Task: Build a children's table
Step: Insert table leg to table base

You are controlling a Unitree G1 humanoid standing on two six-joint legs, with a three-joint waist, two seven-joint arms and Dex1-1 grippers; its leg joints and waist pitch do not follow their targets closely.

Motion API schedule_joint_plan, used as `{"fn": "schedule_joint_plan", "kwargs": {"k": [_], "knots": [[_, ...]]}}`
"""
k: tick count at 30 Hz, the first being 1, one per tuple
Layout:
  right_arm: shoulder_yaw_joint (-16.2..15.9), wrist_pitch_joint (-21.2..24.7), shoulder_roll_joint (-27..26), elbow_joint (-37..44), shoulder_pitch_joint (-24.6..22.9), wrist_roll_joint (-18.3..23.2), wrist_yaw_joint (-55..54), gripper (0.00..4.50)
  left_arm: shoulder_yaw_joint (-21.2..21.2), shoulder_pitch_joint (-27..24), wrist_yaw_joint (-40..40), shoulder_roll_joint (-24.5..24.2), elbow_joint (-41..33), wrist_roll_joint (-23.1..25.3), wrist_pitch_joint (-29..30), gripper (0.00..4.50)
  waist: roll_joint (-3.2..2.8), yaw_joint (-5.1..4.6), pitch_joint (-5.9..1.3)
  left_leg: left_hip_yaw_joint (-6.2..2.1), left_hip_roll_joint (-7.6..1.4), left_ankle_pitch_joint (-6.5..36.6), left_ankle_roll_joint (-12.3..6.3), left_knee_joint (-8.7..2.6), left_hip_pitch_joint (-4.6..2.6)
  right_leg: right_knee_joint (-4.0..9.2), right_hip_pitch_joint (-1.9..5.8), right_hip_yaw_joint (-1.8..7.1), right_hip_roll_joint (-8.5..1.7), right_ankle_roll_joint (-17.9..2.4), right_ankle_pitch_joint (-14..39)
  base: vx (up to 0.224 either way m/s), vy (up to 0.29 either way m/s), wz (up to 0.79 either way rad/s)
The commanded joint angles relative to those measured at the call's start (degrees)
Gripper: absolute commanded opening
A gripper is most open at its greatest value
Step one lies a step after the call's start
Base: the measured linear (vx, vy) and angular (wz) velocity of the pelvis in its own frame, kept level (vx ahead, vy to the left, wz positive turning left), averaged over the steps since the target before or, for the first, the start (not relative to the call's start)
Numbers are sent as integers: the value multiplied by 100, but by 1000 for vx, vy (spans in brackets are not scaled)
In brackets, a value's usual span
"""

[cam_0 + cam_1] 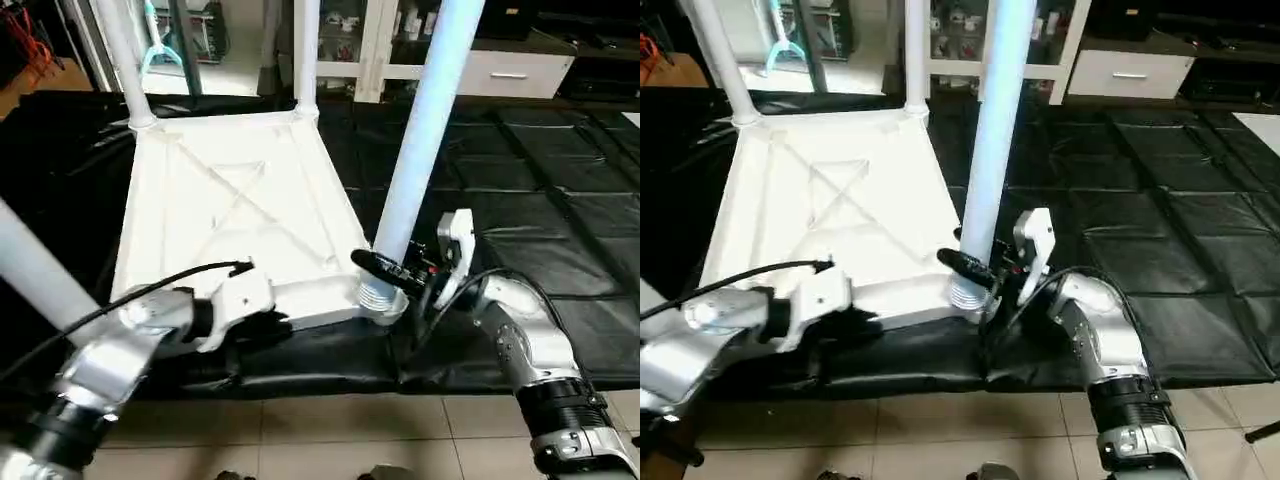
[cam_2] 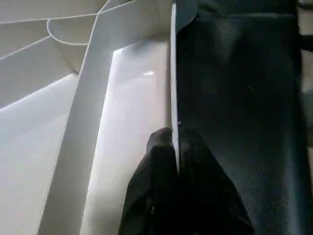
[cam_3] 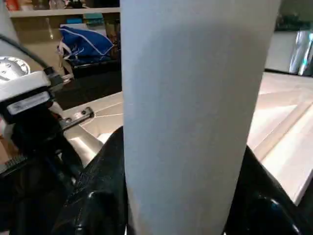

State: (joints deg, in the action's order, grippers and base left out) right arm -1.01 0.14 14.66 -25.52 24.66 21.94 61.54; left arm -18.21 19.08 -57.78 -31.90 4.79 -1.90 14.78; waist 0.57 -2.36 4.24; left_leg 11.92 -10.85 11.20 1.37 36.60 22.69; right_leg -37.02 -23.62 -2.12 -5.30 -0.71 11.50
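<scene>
Top (image 1: pixel 230 215): white square, lying underside up on a black mat (image 1: pixel 560 200) on the work table, diagonal ribs showing; near edge faces the robot.
Far legs: two white tubes stand upright in the far corner sockets, far-left leg (image 1: pixel 122 55) and far-right leg (image 1: pixel 306 50).
Near-right leg (image 1: pixel 420 140): long pale tube standing in the near-right corner socket (image 1: pixel 378 297), leaning slightly toward the right as it rises; its ribbed lower end sits at the socket rim.
Near-left leg (image 1: pixel 35 270): white tube rising at the left edge of the head view, its foot hidden behind the left arm.
Right hand (image 1: pixel 395 272): clamped round the near-right leg just above the socket, one black finger wrapping across the front of the tube; in the right wrist view the tube sits between both dark fingers (image 3: pixel 98 191).
Right arm: silver forearm comes up from the lower right, elbow bent, wrist turned inward to the leg.
Left hand (image 2: pixel 177 152): pinched on the thin near rim of the top, one finger on each side of the wall, seen in the left wrist view.
Left arm: reaches in from the lower left, forearm low and nearly level, wrist at the near edge left of the middle, a black cable looping over it.
Cabinet (image 1: pixel 500 60): white, beyond the mat.
Floor (image 1: pixel 330 440): beige tiles under the near mat edge.
</scene>
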Motion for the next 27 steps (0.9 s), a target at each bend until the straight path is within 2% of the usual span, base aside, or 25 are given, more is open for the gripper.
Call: {"fn": "schedule_joint_plan", "kwargs": {"k": [1,3,4,6,9,10,13,16,18,20,21,24,27], "knots": [[84,-267,53,-173,105,-107,-36,186,-25,-33,311,216,258,-72,7,1,44,-1,-246,-140,-208,1472,-172,-515,-166,539,185,205,-224,-1235,1420,0,0,0],[155,-421,27,-288,154,-139,-90,186,17,27,384,302,313,-78,8,1,43,-12,-235,-157,-202,1589,-143,-515,-174,571,184,204,-232,-1139,1778,0,0,0],[200,-453,0,-274,170,-121,-141,186,58,80,415,335,328,-101,14,30,48,-18,-231,-160,-199,1571,-152,-517,-164,574,187,205,-227,-1120,1802,0,0,0],[236,-485,-16,-251,185,-102,-136,186,108,132,439,346,316,-66,-36,47,40,-18,-243,-161,-195,1471,-196,-512,-154,573,194,204,-226,-1096,1784,0,0,0],[250,-522,-2,-245,203,-67,-100,186,94,190,352,296,238,3,-147,70,-4,1,-259,-159,-210,1262,-284,-507,-158,552,189,194,-225,-1188,1476,0,0,0],[248,-554,9,-269,219,-52,-77,186,85,212,330,291,217,31,-198,70,-10,-7,-273,-164,-215,1121,-317,-509,-138,517,206,181,-210,-1257,1187,0,0,0],[249,-590,22,-274,242,-33,-54,186,51,266,258,309,183,26,-224,70,8,-10,-284,-151,-216,886,-459,-498,-136,464,219,177,-198,-1427,653,0,0,0],[278,-628,14,-277,284,-39,-67,186,-52,375,336,396,292,145,-336,70,-7,4,-304,-136,-219,644,-605,-477,-129,429,229,177,-200,-1547,270,0,0,0],[287,-633,9,-268,288,-42,-75,186,-76,404,393,420,355,210,-366,70,-2,29,-284,-126,-225,671,-649,-480,-130,444,219,181,-208,-1565,303,0,0,0],[297,-647,12,-266,308,-46,-79,186,-145,518,585,470,630,440,-544,70,-22,78,-275,-121,-229,822,-586,-484,-156,469,205,186,-209,-1522,511,0,0,0],[298,-648,13,-265,310,-47,-79,186,-149,533,615,480,663,465,-562,70,-6,109,-263,-121,-232,945,-486,-496,-161,483,199,190,-212,-1468,695,0,0,0],[311,-651,37,-267,325,-40,-70,186,-159,645,734,573,802,521,-687,70,-10,106,-260,-133,-232,1070,-364,-510,-153,496,204,190,-218,-1404,874,0,0,0],[319,-670,59,-311,343,-44,-65,186,-163,723,750,666,848,500,-798,70,-16,96,-269,-140,-232,1015,-355,-512,-143,484,209,187,-216,-1416,772,0,0,0]]}}
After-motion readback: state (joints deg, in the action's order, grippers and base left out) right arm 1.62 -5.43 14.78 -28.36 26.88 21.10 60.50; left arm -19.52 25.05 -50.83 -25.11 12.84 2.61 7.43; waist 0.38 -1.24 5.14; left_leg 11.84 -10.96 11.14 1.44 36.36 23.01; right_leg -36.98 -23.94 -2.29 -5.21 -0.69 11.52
